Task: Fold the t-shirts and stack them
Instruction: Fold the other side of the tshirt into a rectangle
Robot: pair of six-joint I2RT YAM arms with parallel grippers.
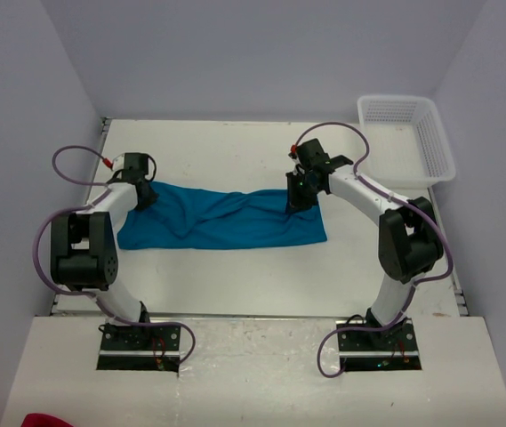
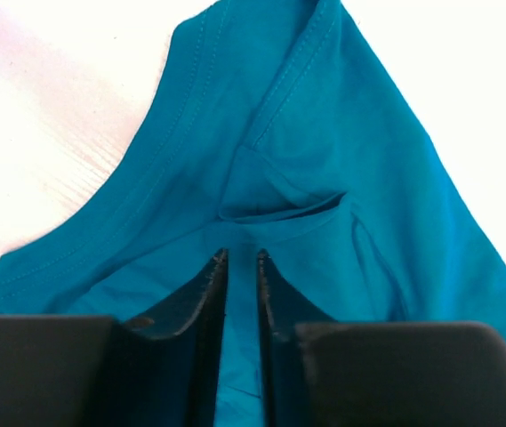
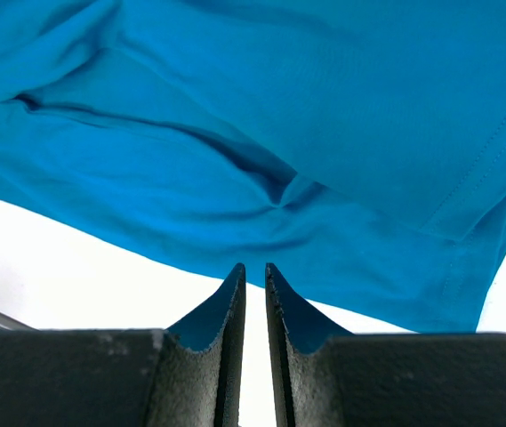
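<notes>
Starting wide: the table (image 1: 235, 285) carries one t-shirt (image 1: 226, 222), drawn into a long teal band across the middle. It's rumpled along its length and not yet a neat fold. Your basket (image 1: 441, 142) sits well apart at the far right corner. Now the arms, one at each end of the band. That reads to me as the lead-up to a two-ended hold, so the cloth can be pulled taut and carried over. Left gripper (image 2: 241, 255) is over plain cloth by a fold, jaws nearly together, teal showing in the slit. Right gripper (image 3: 253, 267) is equally narrow, tips at the hem, bare table through the gap. Pinching or merely resting? Not pinching, going by the wrist views, but you cannot tell from either whether they are resting on it.
</notes>
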